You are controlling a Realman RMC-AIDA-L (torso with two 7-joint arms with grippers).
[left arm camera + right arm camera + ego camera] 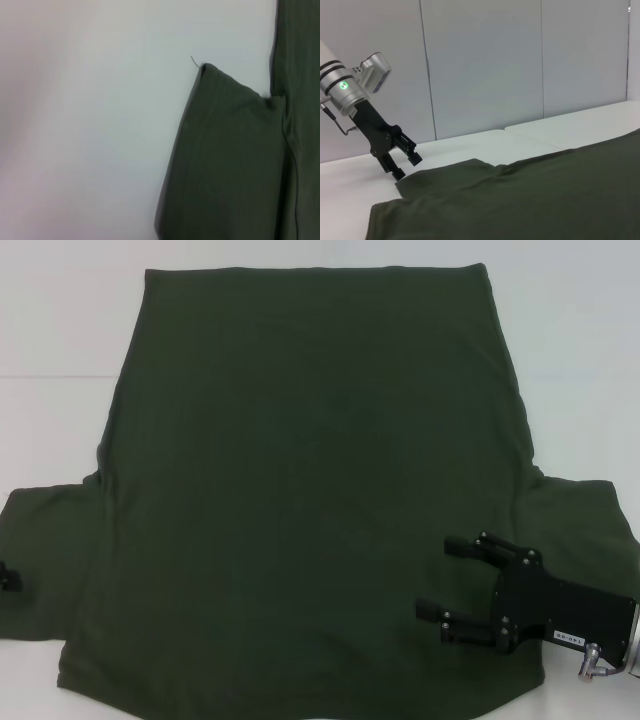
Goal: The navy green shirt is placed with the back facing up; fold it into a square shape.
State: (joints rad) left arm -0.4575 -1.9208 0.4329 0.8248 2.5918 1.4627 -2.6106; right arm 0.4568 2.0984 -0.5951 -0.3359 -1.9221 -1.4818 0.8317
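Note:
The navy green shirt [310, 480] lies flat on the white table [60, 340], plain back up, sleeves spread to both sides at the near end. My right gripper [435, 578] is open and empty, low over the shirt's near right part, fingers pointing left. My left gripper [8, 577] shows only as a black tip at the left sleeve's outer edge. In the right wrist view the left gripper [406, 166] is open, tilted down at the sleeve's corner [402, 181]. The left wrist view shows that sleeve [225, 160] on the table.
The white table [470, 145] extends beyond the shirt on the left and far side. A pale panelled wall [485, 60] stands behind the table. A seam in the table top [50, 378] runs along the far left.

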